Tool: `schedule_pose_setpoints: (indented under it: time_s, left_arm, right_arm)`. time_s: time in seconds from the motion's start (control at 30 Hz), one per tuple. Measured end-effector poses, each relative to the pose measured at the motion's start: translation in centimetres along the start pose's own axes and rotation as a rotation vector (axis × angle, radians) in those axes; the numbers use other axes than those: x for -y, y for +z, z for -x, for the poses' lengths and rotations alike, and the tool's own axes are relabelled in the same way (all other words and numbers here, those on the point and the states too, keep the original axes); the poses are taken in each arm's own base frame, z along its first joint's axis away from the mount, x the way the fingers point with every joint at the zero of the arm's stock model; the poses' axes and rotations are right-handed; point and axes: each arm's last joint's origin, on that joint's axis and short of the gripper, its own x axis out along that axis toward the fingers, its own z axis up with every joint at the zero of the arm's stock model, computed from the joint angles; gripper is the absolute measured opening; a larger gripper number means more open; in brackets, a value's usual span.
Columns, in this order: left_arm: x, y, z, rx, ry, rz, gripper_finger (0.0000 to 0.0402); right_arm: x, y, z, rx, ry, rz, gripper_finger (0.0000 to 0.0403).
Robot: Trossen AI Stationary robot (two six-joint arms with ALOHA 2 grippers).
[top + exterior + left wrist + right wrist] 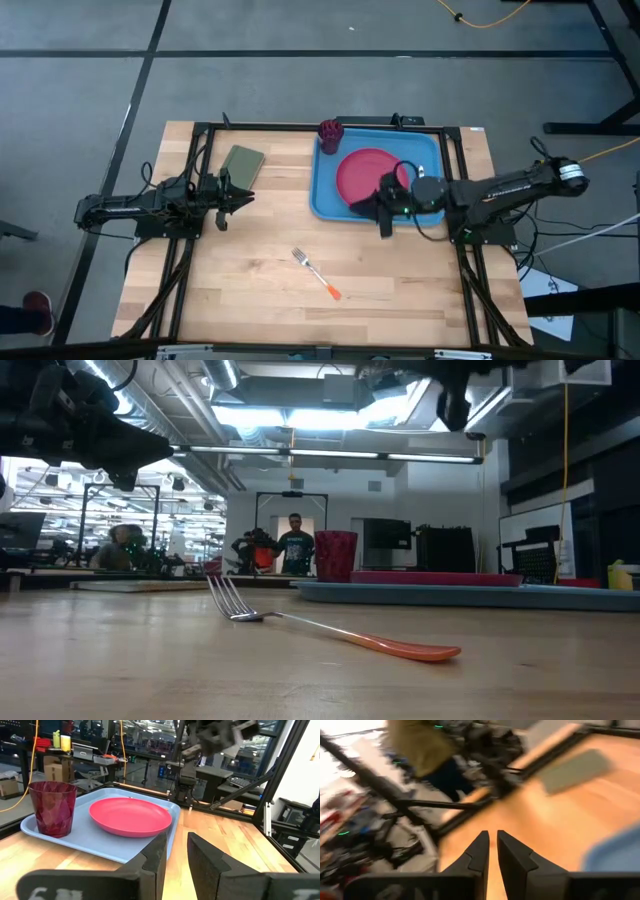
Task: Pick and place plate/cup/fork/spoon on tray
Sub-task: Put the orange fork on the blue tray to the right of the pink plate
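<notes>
The light-blue tray (322, 200) lies at the table's far right of centre. The pink-red plate (362, 172) lies flat in it, and the red cup (331, 131) stands upright in its far left corner; both also show in the left wrist view, the plate (130, 816) and the cup (52, 807). The fork (317, 273) lies flat on the wood near the middle, also in the low view (330, 630). The spoon is not in view. My right gripper (356, 208) is shut and empty, held high over the tray's near left corner. My left gripper (246, 195) is slightly open and empty, above the table's left part.
An olive-green pad (242, 163) lies flat at the far left, just beyond my left gripper. Black frame rails (300, 127) run along the table's far edge and sides. Bare wood stretches around the fork. People stand in the room beyond the table (294, 545).
</notes>
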Motion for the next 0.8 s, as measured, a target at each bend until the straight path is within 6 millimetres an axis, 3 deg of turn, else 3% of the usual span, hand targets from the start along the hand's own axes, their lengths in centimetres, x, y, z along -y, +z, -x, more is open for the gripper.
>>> schedule_pose_setpoints:
  time_s: [0.27,0.43,0.67,0.8]
  left_arm:
    - [0.0,0.0,0.0,0.000,0.000,0.000,0.0070]
    - [0.0,0.0,0.0,0.000,0.000,0.000,0.0070]
    - [0.0,0.0,0.0,0.000,0.000,0.000,0.0070]
    - [0.0,0.0,0.0,0.000,0.000,0.000,0.0070]
  right_arm:
    - [-2.5,-4.0,-2.8,-0.031,0.064,-0.037,0.0042]
    - [-4.2,-4.8,-6.1,-0.079,0.046,-0.046,0.0042]
    - [-5.6,-5.2,-10.5,-0.295,-0.208,0.005,0.0042]
    - [-5.7,-5.9,-12.5,-0.383,-0.295,0.140,0.0042]
